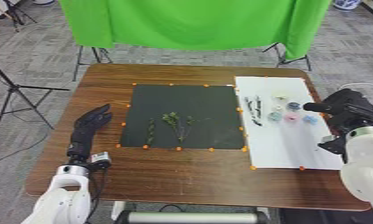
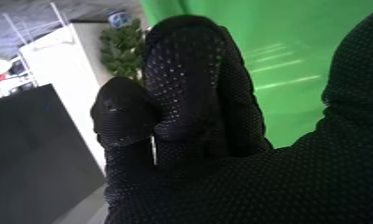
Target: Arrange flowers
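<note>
Three green sprigs on the black mat, middle of the table. Left sprig: long axis near-to-far. Middle sprig: leafy head points away from the robot, stem back toward it, axis tipped a bit left. Right sprig: also head away, tipped a bit right; those two stems converge at the near end. Dark stems on the white sheet, near its left side, also roughly near-to-far. Loose flower heads, pink, blue and pale, sit right of them. Right robot hand is at the sheet's right side, near the flower heads, fingers extended, nothing held. Left robot hand is left of the mat, fingers relaxed and pointing away from the robot, empty.
</note>
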